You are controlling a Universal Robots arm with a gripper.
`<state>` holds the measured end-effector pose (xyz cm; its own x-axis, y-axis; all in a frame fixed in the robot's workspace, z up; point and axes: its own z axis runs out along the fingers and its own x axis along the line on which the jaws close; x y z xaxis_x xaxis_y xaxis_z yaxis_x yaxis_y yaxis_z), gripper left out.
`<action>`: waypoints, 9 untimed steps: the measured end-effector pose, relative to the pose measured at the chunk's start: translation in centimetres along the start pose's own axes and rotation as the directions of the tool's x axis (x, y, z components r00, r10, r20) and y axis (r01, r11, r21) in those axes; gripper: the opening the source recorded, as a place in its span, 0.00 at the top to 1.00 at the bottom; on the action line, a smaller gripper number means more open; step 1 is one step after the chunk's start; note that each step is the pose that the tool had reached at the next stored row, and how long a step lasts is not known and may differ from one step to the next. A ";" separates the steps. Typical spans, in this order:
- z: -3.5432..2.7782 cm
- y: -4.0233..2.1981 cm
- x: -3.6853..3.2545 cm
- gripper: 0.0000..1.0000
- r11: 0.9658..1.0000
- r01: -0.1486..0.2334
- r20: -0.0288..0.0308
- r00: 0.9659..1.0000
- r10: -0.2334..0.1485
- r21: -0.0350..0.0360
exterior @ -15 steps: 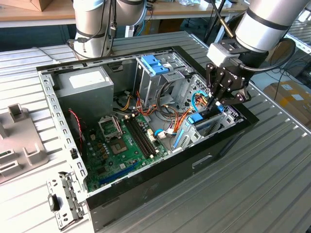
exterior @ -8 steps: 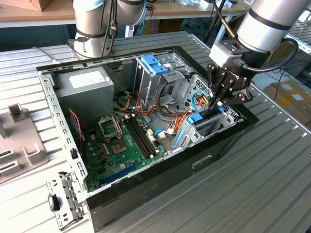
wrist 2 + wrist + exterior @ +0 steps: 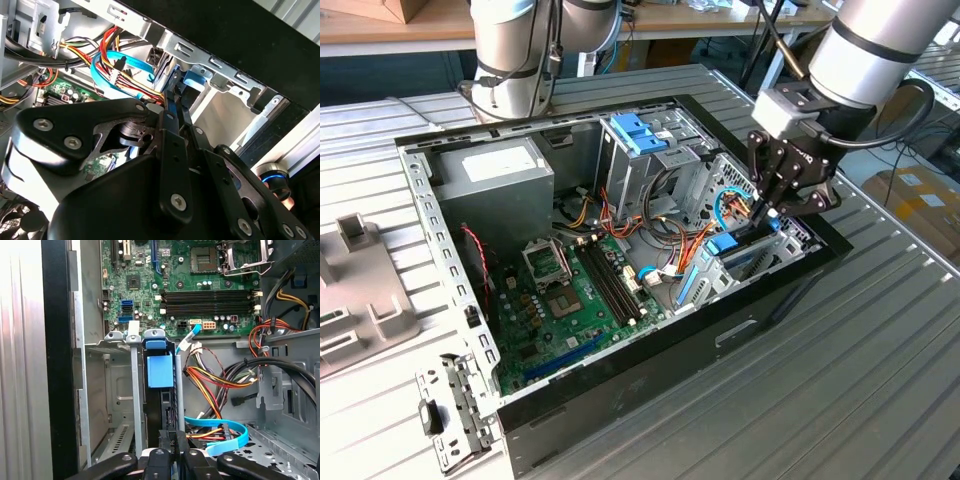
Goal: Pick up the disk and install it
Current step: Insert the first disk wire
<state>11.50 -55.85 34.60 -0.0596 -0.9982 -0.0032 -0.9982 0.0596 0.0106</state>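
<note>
The disk [image 3: 728, 246], thin and dark with light-blue rails and a blue tab, stands on edge in a slot of the drive bay at the front corner of the open computer case [image 3: 650, 350], towards the exterior view's right. My gripper [image 3: 763, 210] reaches down onto its upper edge. In the first wrist view the black fingers [image 3: 170, 445] are pinched together on the edge of the disk [image 3: 160, 371], which sits between the bay's metal rails. The second wrist view shows the gripper [image 3: 176, 102] closed just behind the disk's blue rail [image 3: 192, 80].
Orange, red and blue cables [image 3: 675, 235] crowd the space beside the bay. A tall metal cage with a bright-blue bracket [image 3: 638, 135] stands behind it. The motherboard [image 3: 570, 290] and power supply [image 3: 490, 175] fill the case's other side. A loose metal bracket [image 3: 450, 415] lies on the slatted table.
</note>
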 end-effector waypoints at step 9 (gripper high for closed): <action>0.31 0.10 0.00 0.84 1.000 0.000 0.000 1.000 0.000 0.000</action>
<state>11.39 -55.85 34.29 -0.0597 -0.9982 -0.0032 -0.9982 0.0597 0.0107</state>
